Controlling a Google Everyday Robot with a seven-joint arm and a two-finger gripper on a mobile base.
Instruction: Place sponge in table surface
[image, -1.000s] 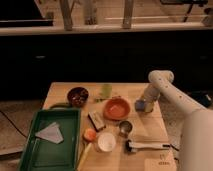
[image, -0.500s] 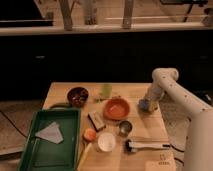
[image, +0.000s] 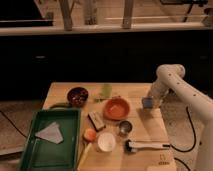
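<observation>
The blue sponge (image: 147, 103) is at the right side of the light tan wooden table surface (image: 142, 122), right of the orange bowl (image: 116, 108). My gripper (image: 149, 100) reaches down from the white arm (image: 172, 80) on the right and is shut on the sponge. It holds the sponge low over the tabletop near the right edge. The sponge does not touch the wood. A small dark logo (image: 163, 162) marks the table's near right corner.
A green tray (image: 35, 150) with a grey cloth (image: 51, 132) lies at the front left. On the table are a dark bowl (image: 77, 96), a green cup (image: 106, 90), a dark striped block (image: 96, 120), an orange fruit (image: 90, 134), a white cup (image: 106, 141), a metal cup (image: 124, 128) and a white-handled tool (image: 147, 146).
My gripper has moved up, with the sponge in it. Nothing else on the table has moved.
</observation>
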